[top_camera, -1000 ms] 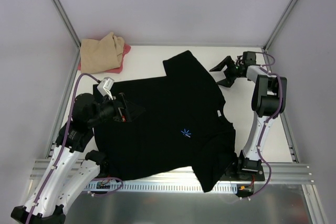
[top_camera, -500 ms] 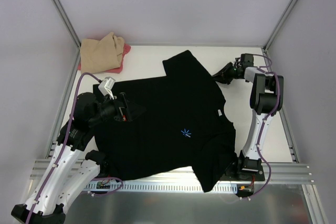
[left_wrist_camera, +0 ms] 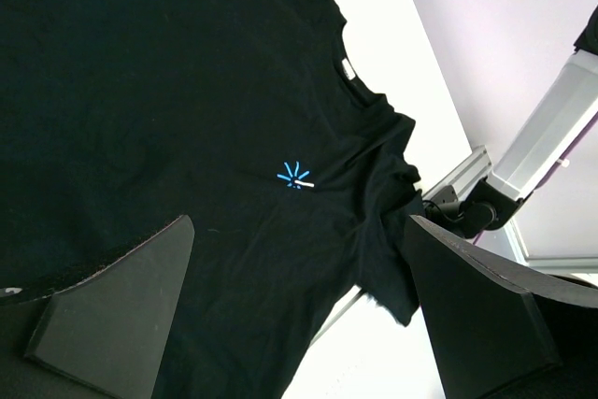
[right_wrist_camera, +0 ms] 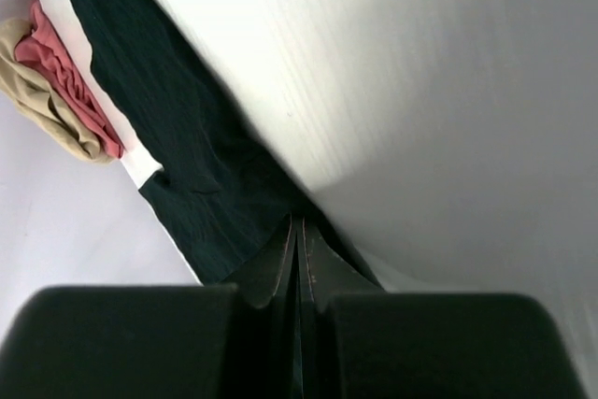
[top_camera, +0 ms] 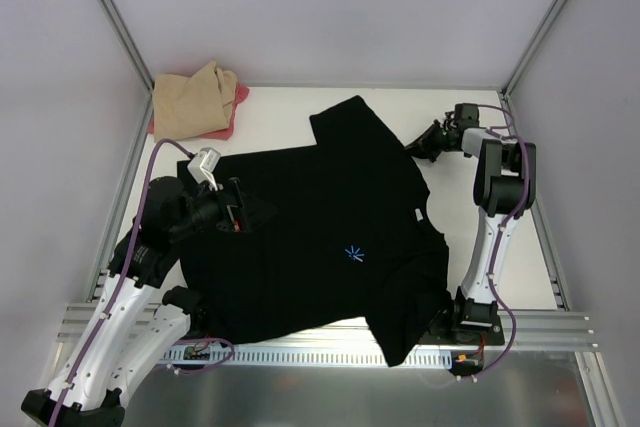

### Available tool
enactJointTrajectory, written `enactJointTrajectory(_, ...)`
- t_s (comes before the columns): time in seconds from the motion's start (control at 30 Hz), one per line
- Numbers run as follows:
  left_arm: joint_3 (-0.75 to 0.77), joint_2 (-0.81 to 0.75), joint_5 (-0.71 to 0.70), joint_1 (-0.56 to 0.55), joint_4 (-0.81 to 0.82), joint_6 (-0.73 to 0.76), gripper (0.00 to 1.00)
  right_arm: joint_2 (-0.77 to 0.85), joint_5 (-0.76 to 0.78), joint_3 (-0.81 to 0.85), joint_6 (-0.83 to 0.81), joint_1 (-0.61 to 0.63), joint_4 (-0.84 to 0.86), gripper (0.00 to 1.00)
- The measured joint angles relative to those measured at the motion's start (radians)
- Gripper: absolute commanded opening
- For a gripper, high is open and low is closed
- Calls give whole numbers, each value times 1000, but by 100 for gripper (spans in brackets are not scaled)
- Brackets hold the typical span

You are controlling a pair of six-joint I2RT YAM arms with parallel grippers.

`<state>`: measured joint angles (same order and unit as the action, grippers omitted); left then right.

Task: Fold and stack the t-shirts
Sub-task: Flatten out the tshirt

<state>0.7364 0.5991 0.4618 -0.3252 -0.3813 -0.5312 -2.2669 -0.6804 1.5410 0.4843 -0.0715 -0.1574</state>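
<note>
white table (top_camera: pixel 285 112) carries black t-shirt (top_camera: pixel 310 237) and pink-red shirt (top_camera: pixel 238 97).

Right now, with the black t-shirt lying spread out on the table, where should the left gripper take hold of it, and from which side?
Probably the hem of the black t-shirt, approached from the robot's left. The cloth lies flat, so only an edge offers a pinch. The hem is the edge nearest the open left gripper, which hovers over that end of the shirt.

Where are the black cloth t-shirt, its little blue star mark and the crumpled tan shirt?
black cloth t-shirt (top_camera: pixel 320 209), top view, middle of its body.
little blue star mark (left_wrist_camera: pixel 295 176), left wrist view, its centre.
crumpled tan shirt (top_camera: pixel 192 99), top view, middle of the heap.
</note>
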Motion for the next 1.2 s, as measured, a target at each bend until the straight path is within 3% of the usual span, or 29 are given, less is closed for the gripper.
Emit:
enactJointTrajectory(0.43, -12, 0, -2, 0, -1, 8, 99, 239, 225, -85, -65, -161, -11, 1)
enactJointTrajectory(0.47, -17, 2, -2, 0, -2, 8, 99, 246, 225, -85, -66, -175, -4, 7)
enactJointTrajectory(0.5, -20, 2, -2, 0, -1, 8, 99, 248, 224, -84, -67, -186, 2, 30)
enactJointTrajectory(0.53, -24, 3, -2, 0, 0, 8, 99, 247, 224, -84, -62, -190, 4, 46)
enactJointTrajectory(0.6, -30, 6, -2, 0, 1, 7, 99, 237, 221, -80, -69, -185, -10, 57)
enactJointTrajectory(1.2, -32, 11, -2, 0, 2, 8, 99, 118, 130, -72, -68, -93, -21, 58)
